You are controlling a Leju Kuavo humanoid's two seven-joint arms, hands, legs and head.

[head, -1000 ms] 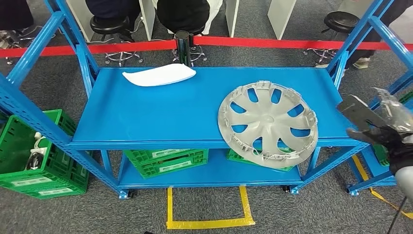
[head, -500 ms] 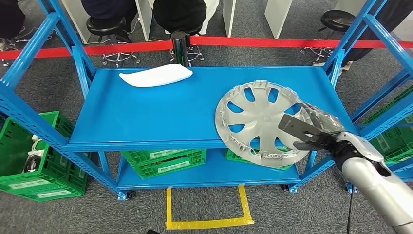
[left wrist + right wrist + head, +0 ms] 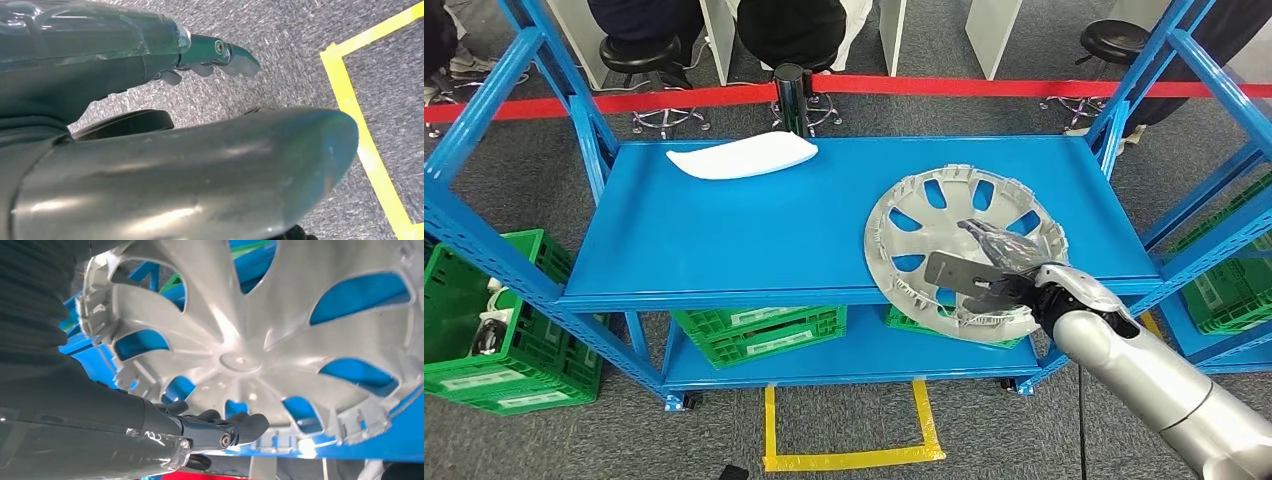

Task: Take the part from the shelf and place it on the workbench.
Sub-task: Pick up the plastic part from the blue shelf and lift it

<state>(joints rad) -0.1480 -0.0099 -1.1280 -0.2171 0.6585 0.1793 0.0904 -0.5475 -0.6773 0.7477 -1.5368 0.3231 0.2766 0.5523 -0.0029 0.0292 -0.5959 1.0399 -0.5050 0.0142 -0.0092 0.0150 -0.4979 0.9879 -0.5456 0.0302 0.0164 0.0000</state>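
Observation:
A silver wheel cover (image 3: 944,232) lies inner face up on the right half of the blue shelf (image 3: 724,230), overhanging its front edge. My right hand (image 3: 989,272) hovers over the cover's near part with fingers spread and holds nothing. In the right wrist view its dark fingers (image 3: 235,426) stretch out close to the cover's (image 3: 240,360) ribbed rim; I cannot tell whether they touch it. My left hand (image 3: 200,165) hangs above grey carpet with its fingers (image 3: 235,55) extended and nothing in them.
A white curved panel (image 3: 744,155) lies at the shelf's back left. Green crates (image 3: 764,330) sit on the lower tier and beside the rack (image 3: 494,310). Blue uprights (image 3: 1194,60) flank the shelf. Red barrier tape (image 3: 674,97), stools and seated people are behind. Yellow floor tape (image 3: 854,458) marks the front.
My right hand has swung in from beyond the shelf's right end, leftward, and now hangs over the wheel cover. The cover and white panel have stayed put.

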